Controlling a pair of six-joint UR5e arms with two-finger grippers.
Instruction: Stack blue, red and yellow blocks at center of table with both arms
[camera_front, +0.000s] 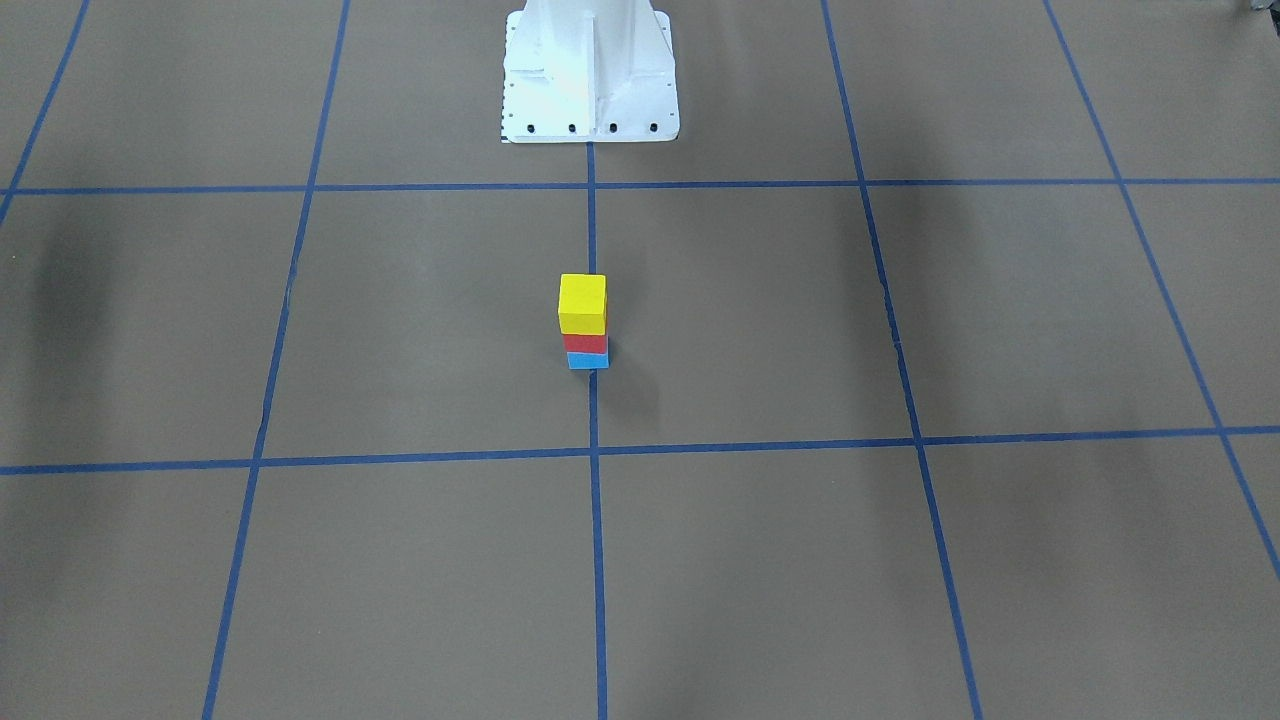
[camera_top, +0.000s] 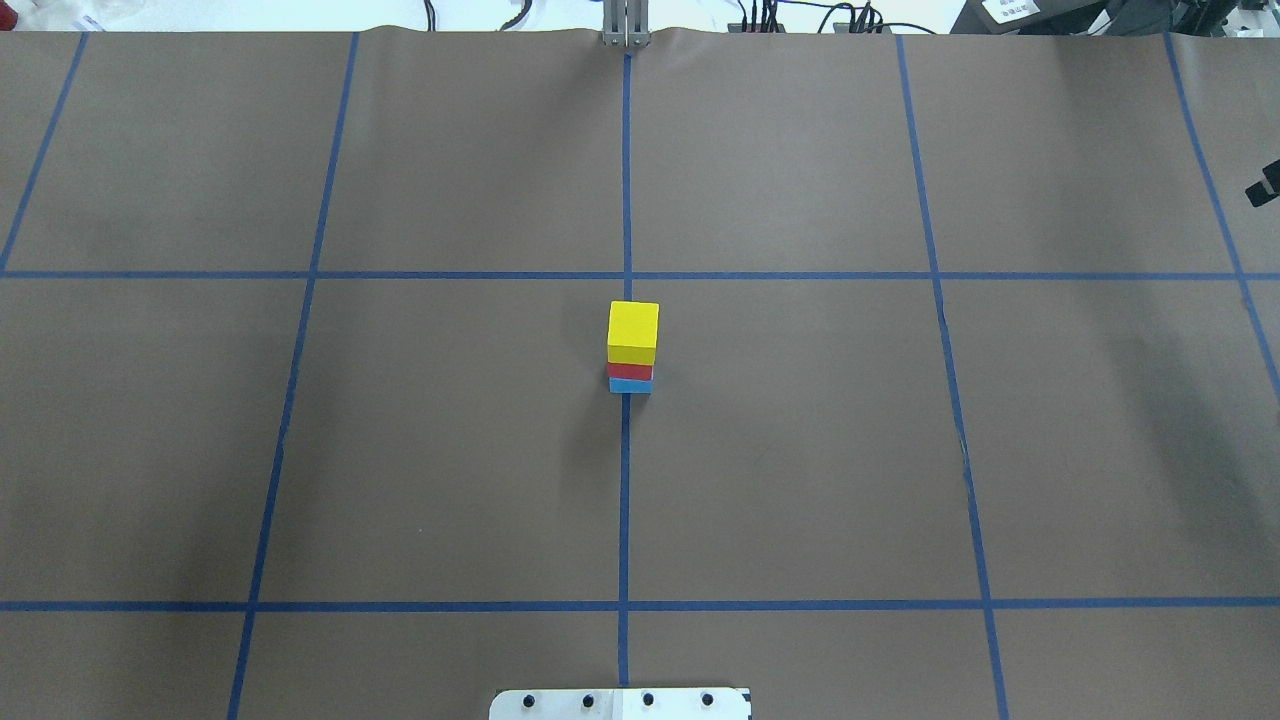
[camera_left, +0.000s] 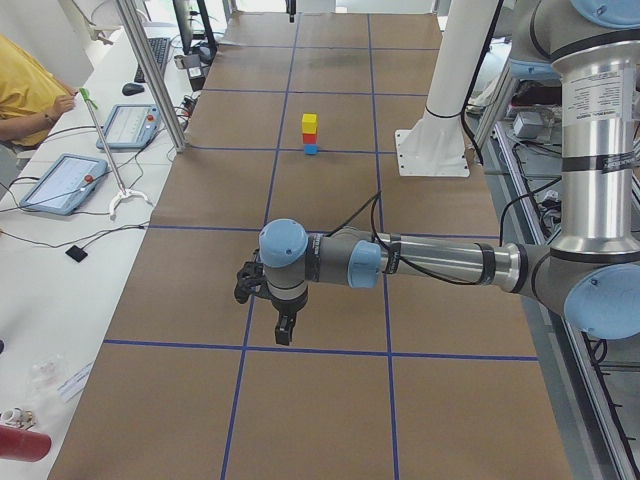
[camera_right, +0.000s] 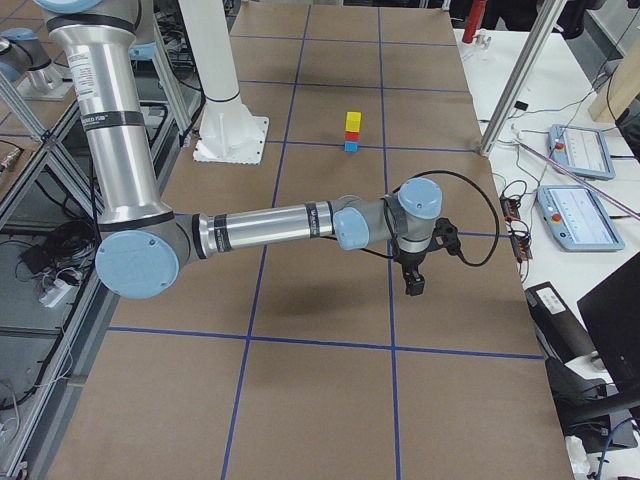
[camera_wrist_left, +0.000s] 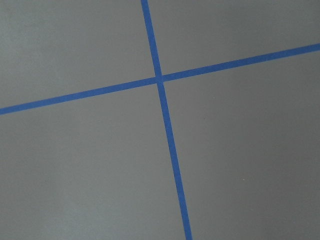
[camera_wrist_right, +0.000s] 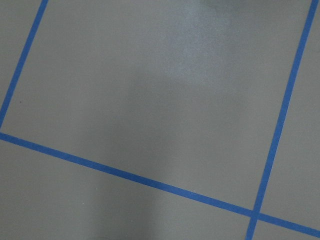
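We see the three blocks as one tower near the middle of the front-facing frame. The blue block (camera_front: 588, 360) lies on the desk (camera_front: 400, 330), the red block (camera_front: 586, 343) is on it, and the yellow block (camera_front: 582, 300) is on top. The tower stands upright on the central tape line (camera_front: 596, 520), below the white robot base (camera_front: 590, 70) at the top of that frame. We judge that the stacking is done.

Both arms are well apart from the tower. The left arm (camera_left: 440, 262) crosses the lower middle of the left side view, and the right arm (camera_right: 270, 222) crosses the middle of the right side view. The left jaws and the right jaws appear only in these side views, and both pairs are wide apart. Each wrist view shows only desk paper and tape.

The danger now is to the tower itself. It is narrow and three blocks high, so a small push could topple it. If an arm passes low over the centre, its wrist or cable may brush the yellow block. A knock on the desk could also shift the upper blocks.
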